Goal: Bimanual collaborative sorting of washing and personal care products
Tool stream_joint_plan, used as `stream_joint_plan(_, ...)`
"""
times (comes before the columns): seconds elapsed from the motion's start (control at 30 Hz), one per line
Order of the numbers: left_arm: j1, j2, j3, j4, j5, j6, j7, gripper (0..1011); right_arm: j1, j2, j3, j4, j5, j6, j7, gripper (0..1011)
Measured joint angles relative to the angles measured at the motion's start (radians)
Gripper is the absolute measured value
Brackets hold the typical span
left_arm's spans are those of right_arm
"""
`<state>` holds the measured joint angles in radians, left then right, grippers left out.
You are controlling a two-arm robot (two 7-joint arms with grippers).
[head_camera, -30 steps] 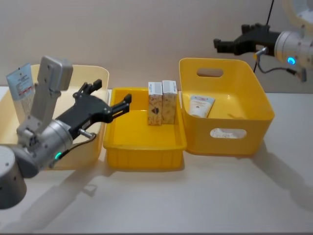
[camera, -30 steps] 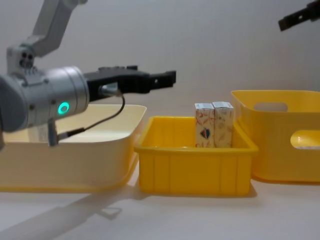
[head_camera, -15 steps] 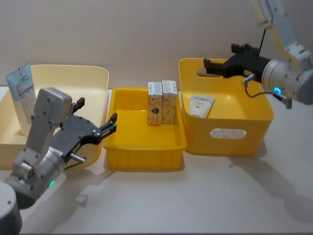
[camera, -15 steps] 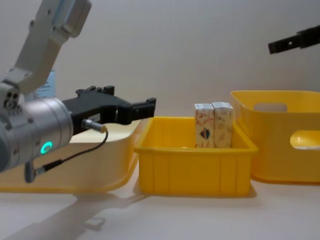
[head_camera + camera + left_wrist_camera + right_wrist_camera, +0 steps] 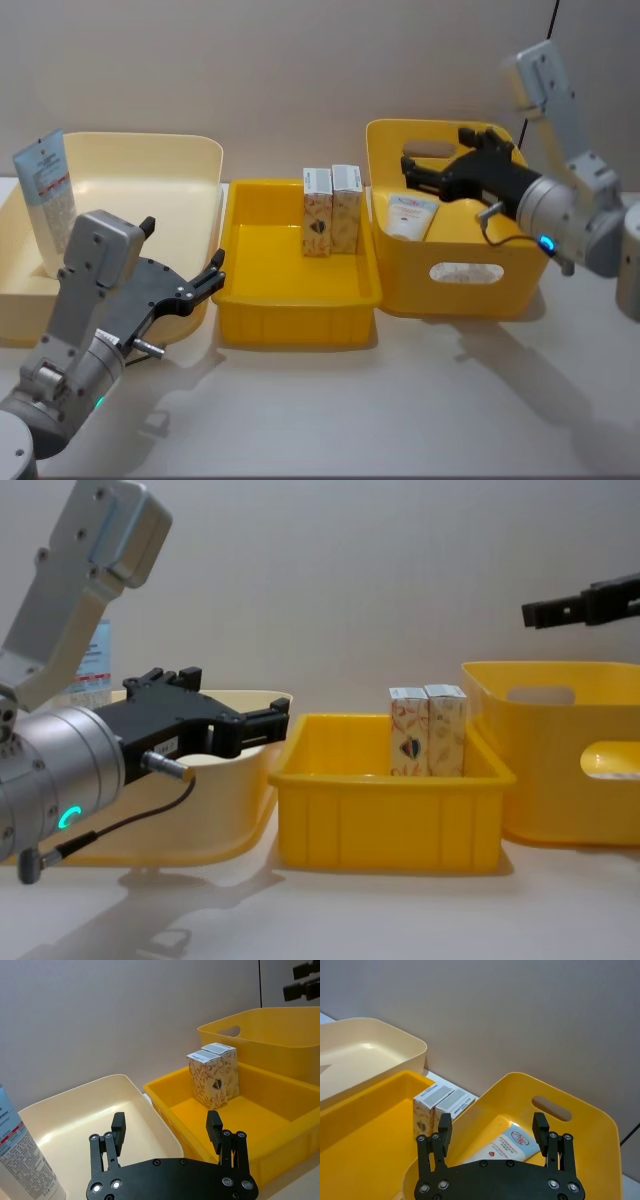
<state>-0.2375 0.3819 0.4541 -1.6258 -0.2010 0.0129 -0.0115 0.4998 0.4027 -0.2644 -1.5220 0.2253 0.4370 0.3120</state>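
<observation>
Yellow plastic made up the deep bin (image 5: 500,280) at right of the head view, where one squeeze tube (image 5: 412,215) lay under my empty right gripper (image 5: 408,174), jaws wide. At lower left my left gripper (image 5: 216,275), empty too, gaped beside the cream bin (image 5: 190,160) holding another tube (image 5: 45,195). Two cartons (image 5: 332,208) stood touching in the centre tray (image 5: 300,315).

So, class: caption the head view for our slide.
Open right gripper above a tube in the yellow bin; two cartons stand nearby.
</observation>
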Motion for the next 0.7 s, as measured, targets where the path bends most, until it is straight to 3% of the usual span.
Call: stream_joint_plan(0.7,0.000,0.000,0.000,0.000,0.001,0.000,0.001,1003,-0.214,-0.028,0.017,-0.102,0.026,-0.168,-0.102,1001)
